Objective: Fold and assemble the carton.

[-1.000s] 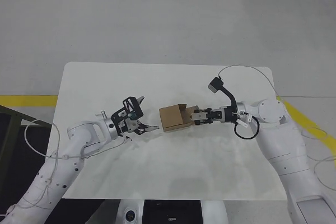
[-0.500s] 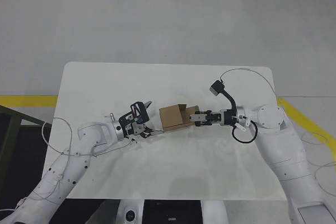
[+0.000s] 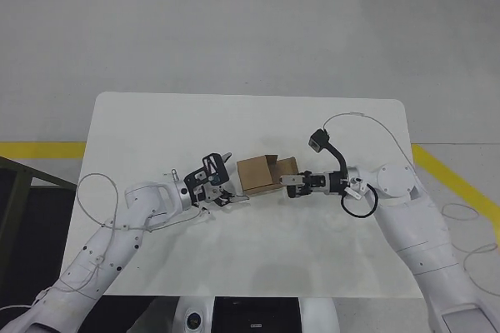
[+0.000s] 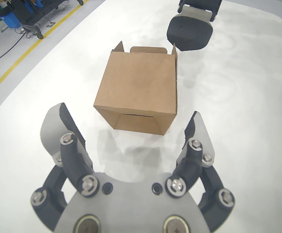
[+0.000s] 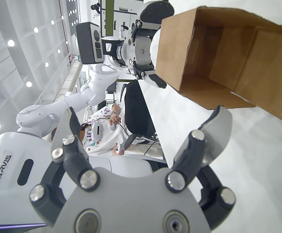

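1. The carton (image 3: 261,175) lies on its side near the centre of the bench (image 3: 150,125). The flaps at its 3 o'clock end are still unfolded.
2. The left gripper (image 3: 232,178), jaws spread wide, has closed in from 9 o'clock and is now just beside the carton's near end.
3. The right gripper (image 5: 144,115), also open and empty, has sunk a little at the carton's 3 o'clock end and seemingly no longer touches the flaps.
4. The left arm probably braces next, since nothing is tucked yet.

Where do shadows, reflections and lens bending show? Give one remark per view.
Top view: even light, the carton throws only a faint shadow on the table. Left wrist view: the glossy table mirrors the carton palely, and the table's edge bows from the wide lens. Right wrist view: ceiling lamps glare as bright spots; the carton's inside is shaded.
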Robot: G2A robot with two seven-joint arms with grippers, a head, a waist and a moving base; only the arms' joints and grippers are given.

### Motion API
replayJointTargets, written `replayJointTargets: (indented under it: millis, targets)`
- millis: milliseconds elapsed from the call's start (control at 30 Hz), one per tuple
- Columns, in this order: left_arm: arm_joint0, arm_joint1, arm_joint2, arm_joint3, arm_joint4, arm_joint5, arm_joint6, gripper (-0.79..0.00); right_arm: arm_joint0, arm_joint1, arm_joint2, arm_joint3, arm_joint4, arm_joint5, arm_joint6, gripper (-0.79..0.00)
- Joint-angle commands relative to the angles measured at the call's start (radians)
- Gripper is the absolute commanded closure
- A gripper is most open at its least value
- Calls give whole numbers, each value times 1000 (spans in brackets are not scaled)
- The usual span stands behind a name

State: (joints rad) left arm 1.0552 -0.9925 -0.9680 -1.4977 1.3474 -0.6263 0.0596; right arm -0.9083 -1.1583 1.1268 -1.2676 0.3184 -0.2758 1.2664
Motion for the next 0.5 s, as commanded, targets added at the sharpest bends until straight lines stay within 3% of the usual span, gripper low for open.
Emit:
replayJointTargets:
  millis: [0, 467]
  targets:
    - [-5, -3, 7, 5, -1, -5, -3, -785, 9, -2, -6, 14, 4, -1, -6, -785]
    - [-74, -32, 61, 88, 19, -77, 22, -785, 97, -36, -106, 135, 110, -70, 48, -785]
